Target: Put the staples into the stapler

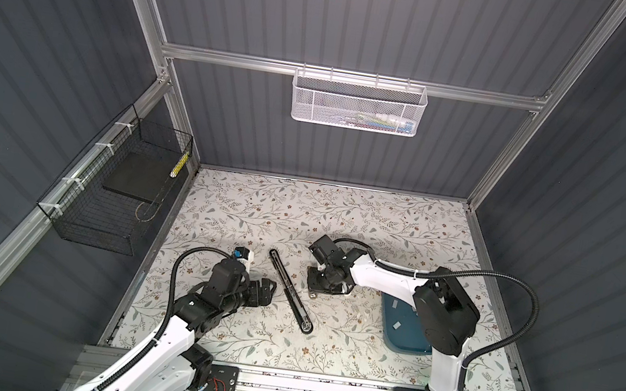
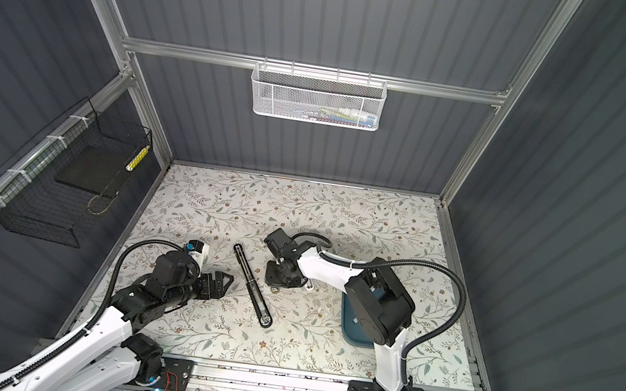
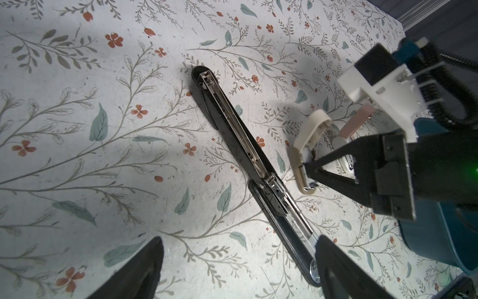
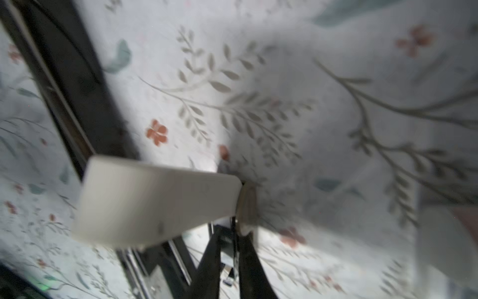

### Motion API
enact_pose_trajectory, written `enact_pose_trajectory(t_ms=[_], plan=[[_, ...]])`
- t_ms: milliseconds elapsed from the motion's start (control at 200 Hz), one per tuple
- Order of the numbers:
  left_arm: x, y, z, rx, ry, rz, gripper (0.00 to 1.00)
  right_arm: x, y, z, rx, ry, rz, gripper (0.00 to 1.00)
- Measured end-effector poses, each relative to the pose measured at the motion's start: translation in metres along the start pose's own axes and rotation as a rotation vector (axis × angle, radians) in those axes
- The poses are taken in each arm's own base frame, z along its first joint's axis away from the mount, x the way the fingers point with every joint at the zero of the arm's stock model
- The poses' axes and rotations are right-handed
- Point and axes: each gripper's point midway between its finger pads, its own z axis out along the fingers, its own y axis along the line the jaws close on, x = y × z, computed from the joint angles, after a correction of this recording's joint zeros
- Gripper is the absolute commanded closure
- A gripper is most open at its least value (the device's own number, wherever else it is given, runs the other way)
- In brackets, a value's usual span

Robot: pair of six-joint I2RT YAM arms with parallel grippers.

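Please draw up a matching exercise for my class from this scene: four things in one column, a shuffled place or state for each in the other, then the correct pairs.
Things
1. stapler
2. blue tray
3. white mesh basket
4. left gripper

Places or states
A. hangs on the back rail
B. jaws wide open
C. lies opened flat in the middle of the table
D. sits partly beneath the right arm

Pairs: 1-C, 2-D, 3-A, 4-B

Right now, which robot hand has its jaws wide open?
The left gripper, beside the long black stapler: its jaws stand far apart. The right gripper has its jaws only slightly open at a small beige object.
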Motion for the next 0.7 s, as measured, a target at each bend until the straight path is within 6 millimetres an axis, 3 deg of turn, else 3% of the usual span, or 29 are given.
enact_pose_trajectory(t_ms=[405,700], plan=[[-0.002,-0.002,-0.006,0.010,-0.020,-0.004,0.08,-0.011,0.005,-0.007,-0.029,-0.068,-0.022,0.75],[-0.010,-0.004,-0.012,0.007,-0.037,-0.003,0.08,-0.023,-0.005,-0.015,0.039,-0.128,-0.063,0.70]])
